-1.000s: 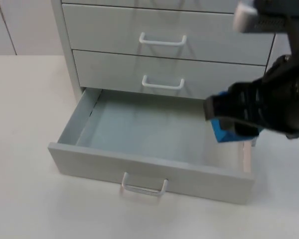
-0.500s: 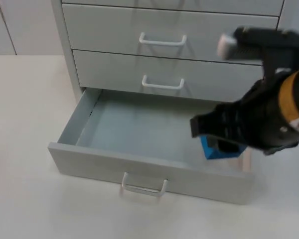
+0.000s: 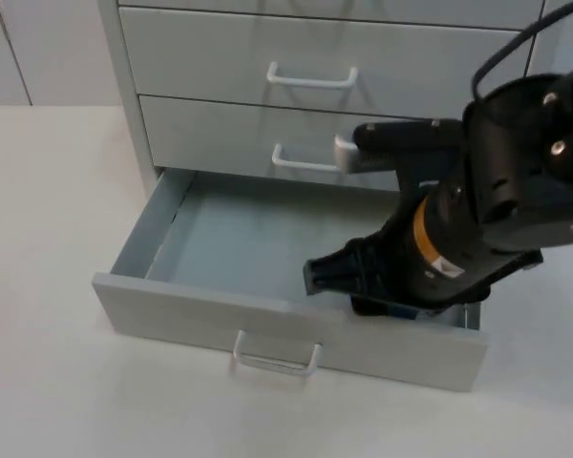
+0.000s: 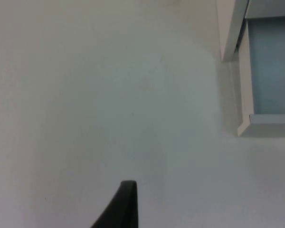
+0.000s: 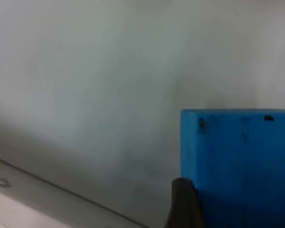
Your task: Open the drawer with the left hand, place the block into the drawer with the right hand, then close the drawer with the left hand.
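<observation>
White table (image 3: 48,286): I've got R gripper (image 3: 387,296) clamping block (image 5: 237,156) inside open drawer (image 3: 258,248) at its 3 o'clock end (floor just beneath); L gripper (image 4: 126,204) waits, fingers unclear.

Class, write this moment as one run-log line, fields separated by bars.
drawer: bottom one open | right claw: low inside the drawer, holding the blue block | left claw: waiting over the table | block release: not yet done
</observation>
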Robot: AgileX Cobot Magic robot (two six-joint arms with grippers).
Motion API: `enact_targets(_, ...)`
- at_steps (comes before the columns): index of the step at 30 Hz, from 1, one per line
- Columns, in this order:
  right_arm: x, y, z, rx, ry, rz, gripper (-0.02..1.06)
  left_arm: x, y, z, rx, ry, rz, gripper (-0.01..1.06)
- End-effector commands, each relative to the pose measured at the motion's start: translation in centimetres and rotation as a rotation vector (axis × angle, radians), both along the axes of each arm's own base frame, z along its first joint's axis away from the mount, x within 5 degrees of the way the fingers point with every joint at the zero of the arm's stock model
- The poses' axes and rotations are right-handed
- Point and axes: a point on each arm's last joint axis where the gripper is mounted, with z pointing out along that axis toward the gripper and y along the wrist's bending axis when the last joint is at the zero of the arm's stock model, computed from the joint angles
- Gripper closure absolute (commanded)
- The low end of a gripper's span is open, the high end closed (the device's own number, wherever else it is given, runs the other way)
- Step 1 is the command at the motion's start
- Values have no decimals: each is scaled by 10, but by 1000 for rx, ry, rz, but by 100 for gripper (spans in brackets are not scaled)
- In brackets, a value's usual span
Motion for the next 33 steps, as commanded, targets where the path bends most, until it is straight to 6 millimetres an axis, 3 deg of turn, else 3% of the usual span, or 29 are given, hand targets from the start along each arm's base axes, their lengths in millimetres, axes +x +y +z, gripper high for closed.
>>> enact_targets(1, 4, 1, 1, 2, -9, -1, 94, 0, 0, 0, -15, -16, 5, 0)
enact_targets(4, 4, 1, 1, 1, -10, 1, 66, 0, 0, 0, -15, -16, 5, 0)
enact_targets(5, 4, 1, 1, 1, -10, 1, 66, 0, 0, 0, -15, -16, 5, 0)
enact_targets(7, 4, 1, 1, 0, -11, 2, 39, 0, 0, 0, -15, -16, 5, 0)
enact_targets(9, 4, 1, 5, 8, -17, 3, 28, 0, 0, 0, -15, -16, 5, 0)
enact_targets(11, 4, 1, 7, 13, -20, 2, 24, 0, 0, 0, -15, -16, 5, 0)
enact_targets(16, -1, 2, 40, 61, -84, 42, 22, 0, 0, 0, -15, -16, 5, 0)
enact_targets(20, -19, 5, 83, 146, -129, 95, 22, 0, 0, 0, -12, -17, 5, 0)
enact_targets(21, -19, 5, 83, 146, -129, 95, 22, 0, 0, 0, -12, -17, 5, 0)
enact_targets(26, -50, 5, 120, 152, -138, 207, 22, 0, 0, 1, -13, -19, 5, 0)
enact_targets(33, -75, -4, 129, -11, -113, 240, 22, 0, 1, 1, -7, -20, 5, 0)
